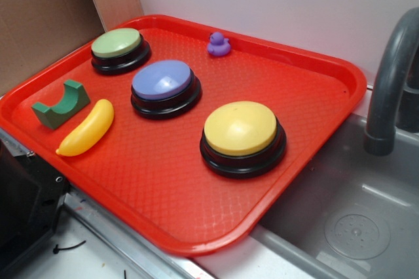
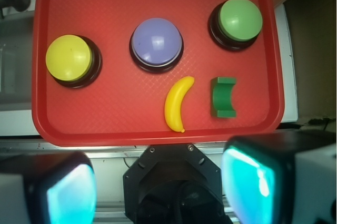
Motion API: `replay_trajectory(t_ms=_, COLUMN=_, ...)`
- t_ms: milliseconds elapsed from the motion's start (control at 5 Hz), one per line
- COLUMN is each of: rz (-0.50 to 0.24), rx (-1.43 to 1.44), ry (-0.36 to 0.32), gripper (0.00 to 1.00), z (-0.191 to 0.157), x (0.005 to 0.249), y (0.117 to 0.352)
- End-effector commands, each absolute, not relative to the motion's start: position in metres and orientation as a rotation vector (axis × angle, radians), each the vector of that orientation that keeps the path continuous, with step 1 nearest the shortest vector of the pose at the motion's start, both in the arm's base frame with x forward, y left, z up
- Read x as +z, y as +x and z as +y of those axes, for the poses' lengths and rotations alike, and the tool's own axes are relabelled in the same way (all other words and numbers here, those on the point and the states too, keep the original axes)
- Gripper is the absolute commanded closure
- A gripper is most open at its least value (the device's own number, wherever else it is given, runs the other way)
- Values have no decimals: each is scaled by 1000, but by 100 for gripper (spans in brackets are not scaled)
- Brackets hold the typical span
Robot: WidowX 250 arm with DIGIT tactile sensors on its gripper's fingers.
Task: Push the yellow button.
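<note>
The yellow button (image 1: 240, 128), a pale yellow dome on a black round base, stands on the red tray (image 1: 163, 194) toward its right side. The wrist view shows the yellow button (image 2: 68, 58) at the tray's (image 2: 105, 113) left, far ahead of my gripper (image 2: 160, 187). My gripper hangs high above the near edge of the tray. It is open, its two cyan pads (image 2: 250, 182) wide apart with nothing between them. In the exterior view the gripper is out of frame.
On the tray also sit a blue-purple button (image 1: 162, 81), a green button (image 1: 118, 44), a yellow banana (image 1: 87, 128), a green arch block (image 1: 60, 103) and a purple duck (image 1: 218, 44). A grey sink (image 1: 353, 220) with faucet (image 1: 389, 82) lies right.
</note>
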State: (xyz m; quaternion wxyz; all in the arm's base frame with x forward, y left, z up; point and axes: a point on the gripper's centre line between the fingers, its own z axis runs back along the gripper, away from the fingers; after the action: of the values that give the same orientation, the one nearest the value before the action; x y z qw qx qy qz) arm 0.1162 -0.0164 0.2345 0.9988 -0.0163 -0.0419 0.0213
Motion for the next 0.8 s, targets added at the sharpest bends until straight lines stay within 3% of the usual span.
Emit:
replay_trajectory(t_ms=0, rz=-84, rx=43, ry=-33, gripper=0, z=-16, x=234, y=116)
replay_trajectory(t_ms=200, rz=-51, rx=-202, ry=62, gripper=0, z=-56, x=193, y=166)
replay_trajectory(t_ms=600, rz=-144, rx=-486, ry=48, gripper=0, z=-113, x=123, y=188)
